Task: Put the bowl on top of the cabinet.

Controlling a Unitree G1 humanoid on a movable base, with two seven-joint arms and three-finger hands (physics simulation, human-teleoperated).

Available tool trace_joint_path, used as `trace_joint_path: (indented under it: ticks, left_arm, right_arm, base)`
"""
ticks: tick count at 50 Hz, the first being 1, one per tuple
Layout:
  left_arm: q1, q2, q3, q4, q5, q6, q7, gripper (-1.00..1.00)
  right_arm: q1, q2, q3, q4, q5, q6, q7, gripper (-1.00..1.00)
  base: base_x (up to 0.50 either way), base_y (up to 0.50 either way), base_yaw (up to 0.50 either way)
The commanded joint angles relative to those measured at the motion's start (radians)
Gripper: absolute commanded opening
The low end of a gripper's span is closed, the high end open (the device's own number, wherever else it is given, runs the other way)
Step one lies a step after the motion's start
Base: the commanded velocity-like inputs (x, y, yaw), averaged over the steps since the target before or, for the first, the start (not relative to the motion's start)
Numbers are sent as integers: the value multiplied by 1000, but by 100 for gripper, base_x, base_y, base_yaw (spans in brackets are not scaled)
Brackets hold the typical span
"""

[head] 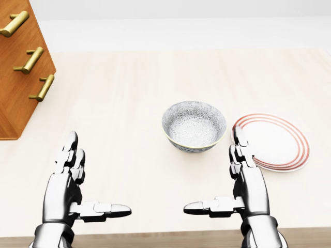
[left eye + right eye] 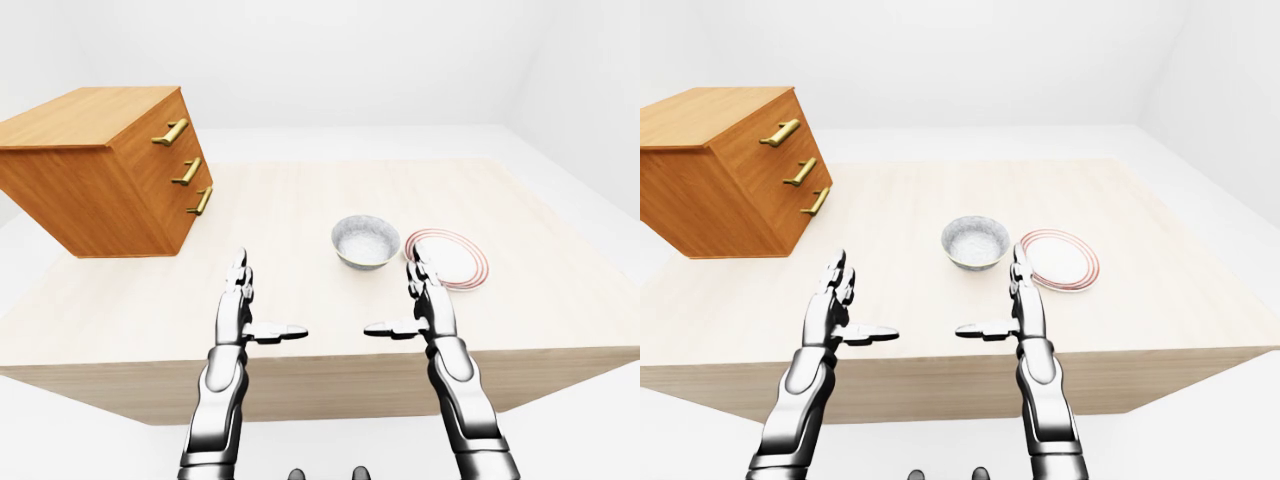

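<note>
Plainly, the step in hand is the reach for the bowl (image 1: 194, 125), which sits upright on the table (image 1: 145, 103) near the middle of the head view, just beside a plate (image 1: 276, 142) on its right and well apart from the cabinet (image 2: 100, 170) at the upper left. Neither hand holds anything: the left hand (image 1: 70, 183) and the right hand (image 1: 243, 178) both hover over the near edge of the table with fingers straight and thumbs pointing inward toward each other, spread wide. The right hand stands nearer the bowl, its fingertips close to the plate's rim, so it looks the better choice for the grasp. A good approach would bring that hand in from the bowl's right side, keep clear of the plate, and pinch the rim or cup the wall so that the bowl stays level while it is carried across to the left. The bowl is round and deep, with a pale grey patterned inside and a thin lighter rim; it looks hard and smooth, so a rim grip could slip. The plate is flat and white with red rings. The cabinet is a warm wooden box with three brass handles on its drawer face, and its top is flat and bare, a fair landing spot. The table is pale, faintly grained wood.
</note>
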Motion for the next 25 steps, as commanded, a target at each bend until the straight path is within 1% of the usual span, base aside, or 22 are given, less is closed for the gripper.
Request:
trace_joint_path:
  ticks: [1,3,4,5,6,7,8,9,10,13,15,16,17,18,19,21,22,23,25]
  left_arm:
    - [-16,20,41,-19,-22,28,-16,100]
    - [-31,24,47,-7,-19,27,-12,100]
    - [-28,26,49,-22,-20,37,-11,100]
    - [-23,30,55,-51,-20,55,-10,100]
    - [-18,33,66,-82,-24,71,-7,100]
    - [-15,37,74,-106,-28,78,-9,100]
    - [-12,42,88,-142,-36,78,-9,100]
    - [-7,57,120,-254,-48,78,-3,100]
    - [-3,64,140,-328,-59,78,-5,100]
    - [-17,80,202,-446,-77,78,2,100]
    - [-24,89,259,-528,-115,78,5,100]
    - [-21,96,285,-564,-133,78,1,100]
    - [-22,106,329,-601,-151,78,11,100]
    - [-25,112,359,-619,-165,78,18,100]
    - [-34,139,435,-650,-205,78,23,100]
    - [-51,171,513,-651,-257,78,33,100]
    - [-58,183,553,-649,-302,78,43,100]
    - [-57,198,578,-647,-316,78,54,100]
    - [-50,218,608,-651,-344,78,64,100]
  right_arm:
    - [-31,-27,-42,-2,-14,25,24,100]
    - [-31,-27,-48,-22,-10,38,25,100]
    - [-32,-28,-52,-28,-8,41,24,100]
    - [-30,-29,-55,-49,-8,51,20,100]
    - [-24,-30,-58,-81,-10,68,16,100]
    - [-23,-31,-61,-94,-8,76,19,100]
    - [-17,-32,-65,-126,-5,77,19,100]
    - [2,-42,-76,-248,-25,77,7,100]
    - [8,-44,-90,-328,-25,77,7,100]
    - [10,-53,-150,-541,3,77,22,100]
    - [-23,-68,-208,-681,27,77,16,100]
    - [-45,-85,-236,-742,28,77,12,100]
    - [-66,-112,-258,-795,11,77,13,100]
    - [-92,-133,-292,-845,2,77,12,100]
    - [-141,-167,-387,-936,51,77,28,100]
    - [-180,-207,-500,-1003,110,77,29,100]
    - [-184,-228,-551,-1030,143,77,34,100]
    - [-152,-217,-591,-1027,166,77,42,100]
    - [-116,-215,-658,-1008,217,77,45,100]
  base:
    - [0,0,0]
    - [0,0,0]
    - [0,0,0]
    - [0,0,0]
    - [0,0,0]
    - [0,0,0]
    - [0,0,0]
    - [0,0,0]
    - [0,0,0]
    - [0,0,0]
    - [0,0,0]
    - [0,0,0]
    - [0,0,0]
    - [0,0,0]
    - [0,0,0]
    - [0,0,0]
    - [0,0,0]
    - [0,0,0]
    - [0,0,0]
